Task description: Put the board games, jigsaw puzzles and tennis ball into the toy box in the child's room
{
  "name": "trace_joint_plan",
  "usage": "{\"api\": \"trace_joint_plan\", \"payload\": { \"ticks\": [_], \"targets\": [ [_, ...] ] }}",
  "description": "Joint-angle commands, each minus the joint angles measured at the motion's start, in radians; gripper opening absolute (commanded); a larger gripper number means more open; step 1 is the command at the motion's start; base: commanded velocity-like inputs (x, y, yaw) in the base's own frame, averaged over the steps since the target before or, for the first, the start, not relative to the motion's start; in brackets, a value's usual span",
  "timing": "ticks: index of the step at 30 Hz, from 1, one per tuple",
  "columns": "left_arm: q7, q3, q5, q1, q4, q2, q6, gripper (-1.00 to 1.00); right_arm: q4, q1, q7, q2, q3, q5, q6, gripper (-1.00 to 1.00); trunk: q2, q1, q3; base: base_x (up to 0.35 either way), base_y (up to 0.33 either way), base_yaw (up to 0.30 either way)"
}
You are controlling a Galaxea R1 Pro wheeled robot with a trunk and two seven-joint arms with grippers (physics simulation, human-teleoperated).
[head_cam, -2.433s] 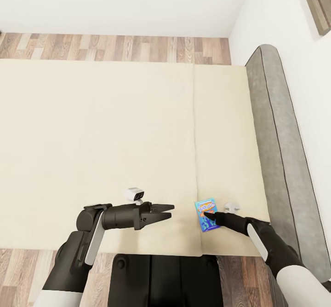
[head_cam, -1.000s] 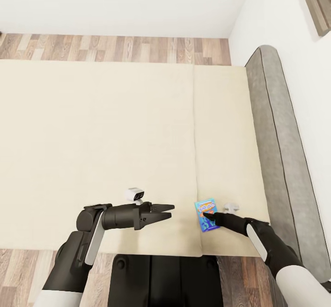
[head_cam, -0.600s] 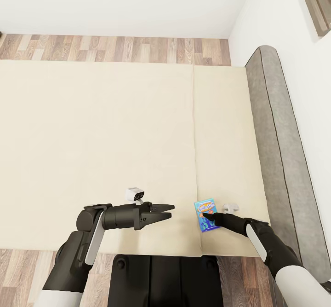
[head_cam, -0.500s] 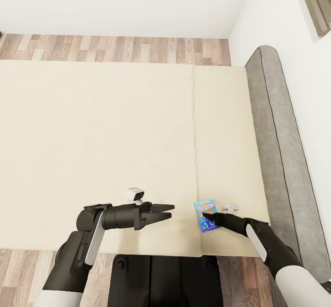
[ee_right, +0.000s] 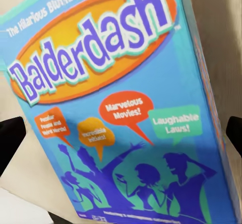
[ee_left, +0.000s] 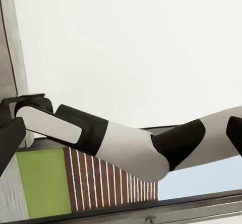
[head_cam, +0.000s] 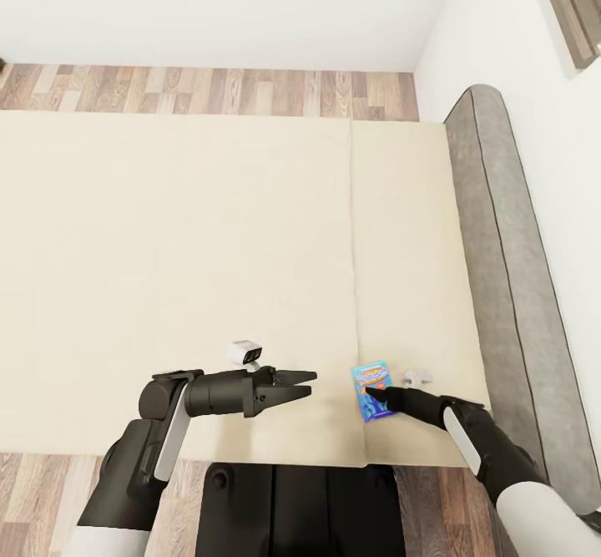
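Note:
A small blue board game [head_cam: 371, 391] printed "Balderdash" [ee_right: 121, 108] lies flat near the front edge of the cream bed [head_cam: 209, 248]. My right gripper [head_cam: 372, 389] hovers low over it, open; one dark fingertip [ee_right: 10, 138] shows at each side of the box in the right wrist view. Left of the box and apart from it, my left gripper [head_cam: 309, 382] stands open over the mattress with nothing between its fingers. No other toy, table or toy box is in view.
The bed's grey padded headboard [head_cam: 501, 248] runs along the right, against a white wall. Wood floor [head_cam: 209, 89] lies beyond the bed's far side, and my dark base [head_cam: 300, 507] stands at the near edge. My right arm [ee_left: 126, 143] crosses the left wrist view.
My right gripper and the blue board game under it have crept slightly to the left. The left arm has stayed still.

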Motion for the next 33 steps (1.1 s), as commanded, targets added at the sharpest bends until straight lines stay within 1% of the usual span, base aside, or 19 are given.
{"api": "trace_joint_plan", "payload": {
  "ticks": [1,33],
  "targets": [
    [-0.002,0.000,0.001,-0.001,0.000,0.000,0.010,1.00,0.000,0.001,0.002,0.021,0.003,-0.022,0.011,1.00,-0.001,0.001,0.000,0.000,0.000,0.000],
    [-0.002,0.000,0.000,-0.001,0.000,0.000,0.010,1.00,0.000,0.001,0.002,0.020,0.004,-0.022,0.012,1.00,-0.001,0.001,0.007,0.000,0.000,0.000]
  ]
}}
